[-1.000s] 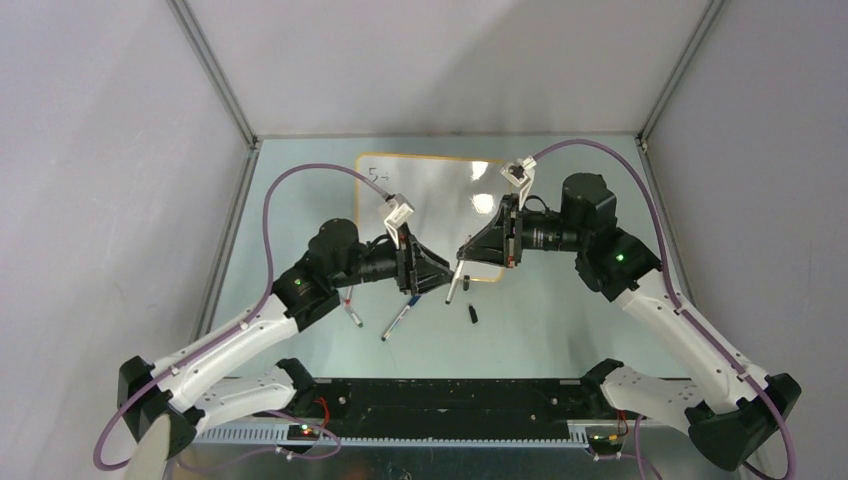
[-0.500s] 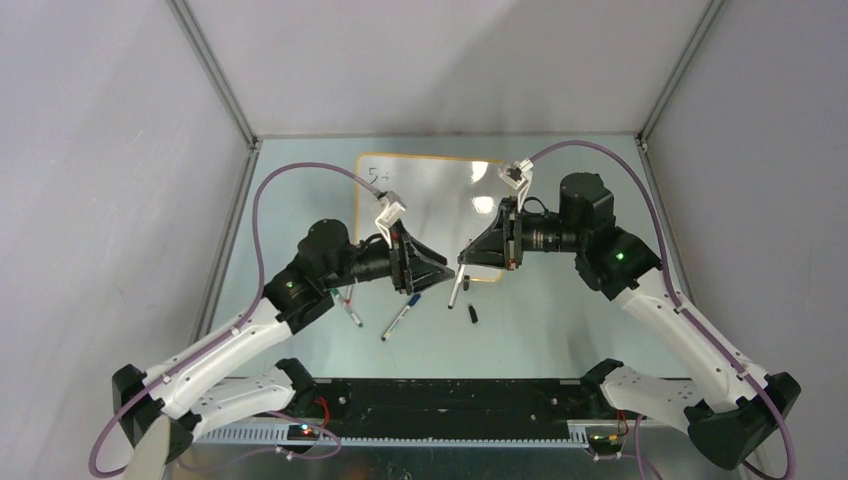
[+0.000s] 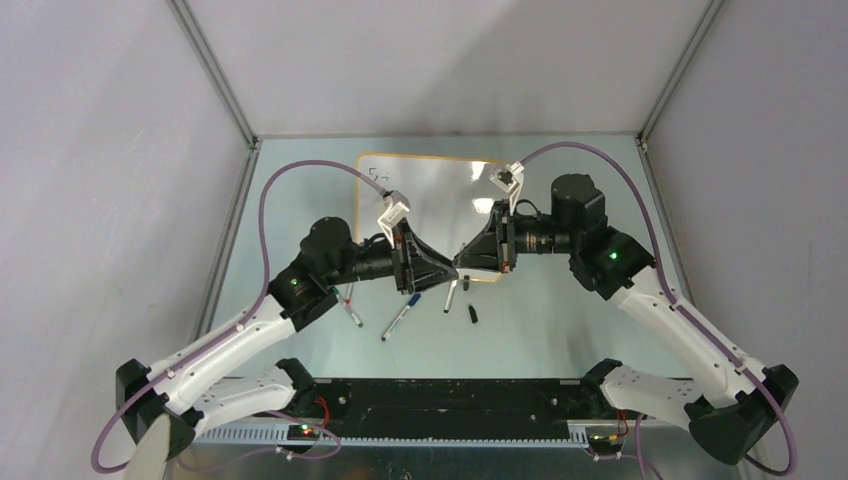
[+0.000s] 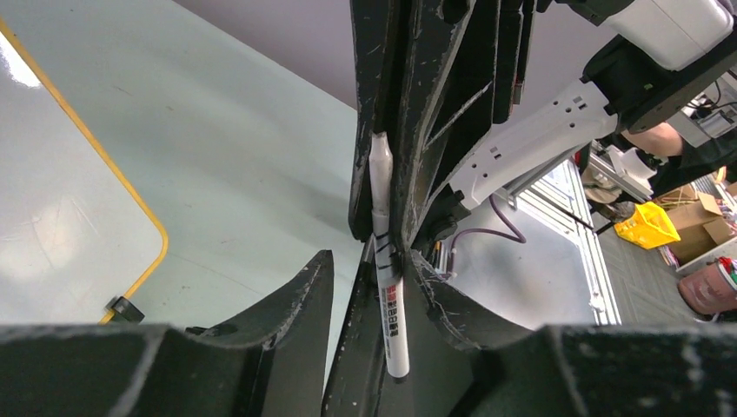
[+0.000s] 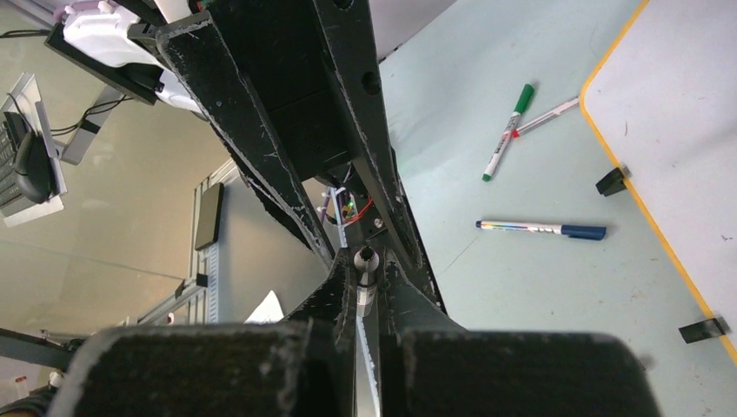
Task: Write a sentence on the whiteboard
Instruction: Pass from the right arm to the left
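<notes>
Enclosure: plain grey walls (image 3: 420,70) stood on three sides, with metal framing posts (image 3: 215,75) at the far corners.

Worktop (image 3: 300,200): pale green, matt, flat.

The whiteboard (image 3: 440,185) lay flat at the far middle of the worktop, its orange-yellow rim visible, with bright glare patches on its glossy face. Both arms reached in over its near edge. Two black clip feet (image 5: 613,181) sat on the near rim.

The right hand (image 3: 465,260) and the left hand (image 3: 447,267) met tip to tip above the board's near edge.

Right hand: fingers (image 4: 369,130) were pressed together on a white marker (image 4: 388,313), gripping it near its upper end. The marker hung downward, clear of the board.

Left hand: fingers (image 4: 300,313) stood apart on either side of the same marker's lower barrel. Whether either pad touched the barrel could not be confirmed, as the wrist view was crowded there.

Loose items lay on the worktop near the board's near-left corner: a blue-capped marker (image 5: 539,229), a green-capped marker (image 5: 508,130) and a red-tipped marker (image 5: 546,115), the last two crossing. A small black cap (image 3: 473,315) lay apart, near the blue-capped marker.

The sentence (image 3: 378,174): only a few black strokes showed, at the board's far-left corner, starting with a "5".
</notes>
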Controlling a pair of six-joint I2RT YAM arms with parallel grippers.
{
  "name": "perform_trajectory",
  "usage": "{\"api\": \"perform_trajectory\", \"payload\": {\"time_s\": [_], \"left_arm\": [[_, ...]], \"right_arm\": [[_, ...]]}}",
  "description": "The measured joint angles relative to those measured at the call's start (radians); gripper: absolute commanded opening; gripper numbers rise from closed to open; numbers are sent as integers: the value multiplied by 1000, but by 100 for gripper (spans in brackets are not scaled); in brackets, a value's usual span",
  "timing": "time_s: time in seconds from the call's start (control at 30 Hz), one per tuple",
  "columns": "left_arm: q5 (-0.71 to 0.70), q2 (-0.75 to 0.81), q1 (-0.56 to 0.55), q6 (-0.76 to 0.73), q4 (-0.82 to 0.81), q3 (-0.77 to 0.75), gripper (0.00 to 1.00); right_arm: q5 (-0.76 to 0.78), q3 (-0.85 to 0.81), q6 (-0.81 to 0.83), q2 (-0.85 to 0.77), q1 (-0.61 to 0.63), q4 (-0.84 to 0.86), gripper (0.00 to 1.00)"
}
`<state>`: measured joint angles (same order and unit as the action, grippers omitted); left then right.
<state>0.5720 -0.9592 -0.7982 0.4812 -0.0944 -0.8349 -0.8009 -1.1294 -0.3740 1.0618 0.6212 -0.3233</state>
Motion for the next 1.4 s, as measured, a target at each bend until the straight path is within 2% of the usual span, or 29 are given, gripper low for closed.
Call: {"api": "perform_trajectory", "payload": {"time_s": [0.23, 0.3, 0.4, 0.47, 0.5, 0.53, 0.57, 0.6, 0.67, 0.73, 0.87, 1.2, 1.3, 1.4], "left_arm": [[16, -16, -1, 0, -1, -21, 35], [19, -18, -2, 0, -1, -24, 26], [23, -18, -1, 5, 0, -24, 3], [24, -19, 0, 10, 1, -24, 0], [26, -21, 1, 9, 0, -24, 0], [26, -21, 1, 10, 0, -24, 0], [26, -22, 1, 10, 0, -24, 0], [24, -23, 1, 10, 0, -24, 0], [22, -23, 2, 11, 0, -24, 0], [30, -21, -3, 18, -6, -24, 0], [23, -25, -11, 19, -13, -24, 0], [-27, -34, -11, 36, -39, -24, 0], [-64, -44, -10, 50, -53, -24, 0], [-128, -53, -3, 81, -71, -17, 0]], "right_arm": [[11, -15, -3, 29, 29, 7, 0], [16, -23, -3, 37, 34, 6, 0], [23, -30, -2, 41, 35, 0, 1], [25, -31, -4, 41, 35, -2, 5], [27, -32, -6, 41, 35, -3, 8], [28, -32, -6, 41, 35, -5, 20], [29, -32, -8, 41, 34, -7, 28], [30, -33, -13, 41, 34, -9, 43], [32, -37, -16, 41, 33, -10, 55], [67, -42, -18, 40, 23, -4, 61], [105, -43, -31, 24, 10, 3, 65], [162, -18, -89, -109, -64, 55, 67], [200, 16, -104, -133, -82, 69, 67], [241, 121, -135, -194, -113, 117, 68]]}}
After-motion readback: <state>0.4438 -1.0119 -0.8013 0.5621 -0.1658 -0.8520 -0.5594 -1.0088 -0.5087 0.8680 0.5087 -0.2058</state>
